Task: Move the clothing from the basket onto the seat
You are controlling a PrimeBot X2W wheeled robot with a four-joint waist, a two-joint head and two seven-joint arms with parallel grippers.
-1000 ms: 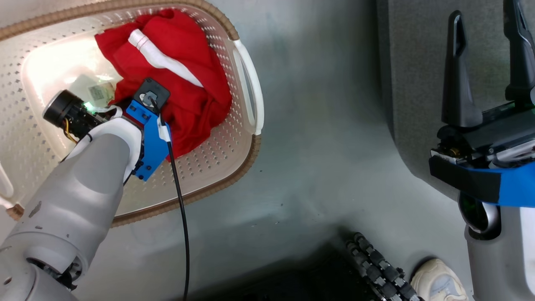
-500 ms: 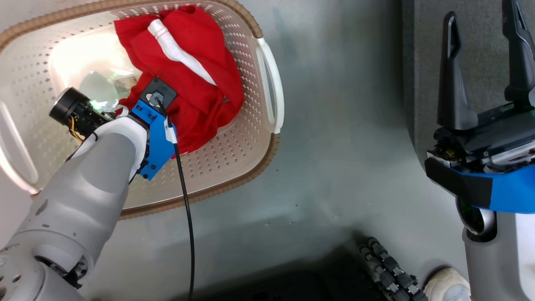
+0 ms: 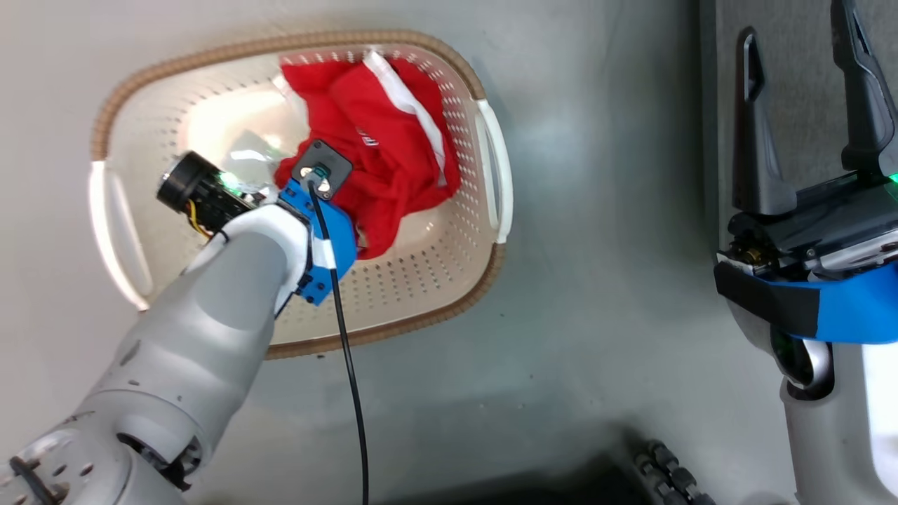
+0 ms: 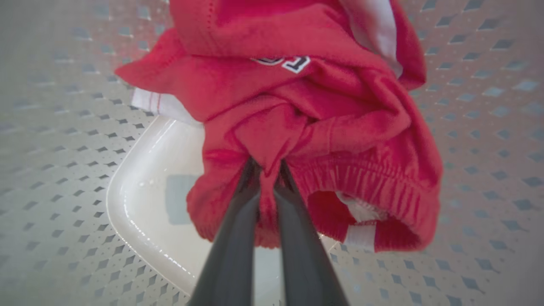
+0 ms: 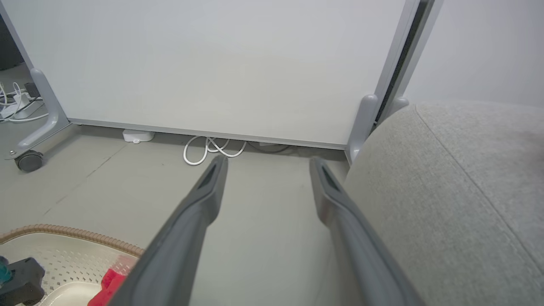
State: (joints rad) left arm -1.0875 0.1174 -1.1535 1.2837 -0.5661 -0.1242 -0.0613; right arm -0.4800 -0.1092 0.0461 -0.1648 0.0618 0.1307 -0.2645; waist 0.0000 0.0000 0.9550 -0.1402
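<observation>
- The left claw [image 4: 268, 163] is pinching a thin fold of the clothing [image 4: 306, 106] between nearly closed fingers, right beside the gathered elastic waistband.
- The clothing is sitting inside the basket [image 3: 421, 280], bunched toward the side facing the seat. In the left wrist view most of it is draping from the pinch over the basket's glossy bottom.
- The right claw [image 5: 267, 163] is hanging wide and empty above the floor [image 5: 255, 238], with the seat [image 5: 446, 191] just beside it.
- The fabric is looking light, soft and limp, so it is probably going to sag, swing and trail instead of keeping a shape. Nothing about it is looking fragile.
- The claw is catching only a narrow fold, which may be at risk of sliding out under the weight of the bundle. The thicker waistband is looking like the surer place to hold.
- I cannot tell whether one garment or two are bunching together here.
</observation>
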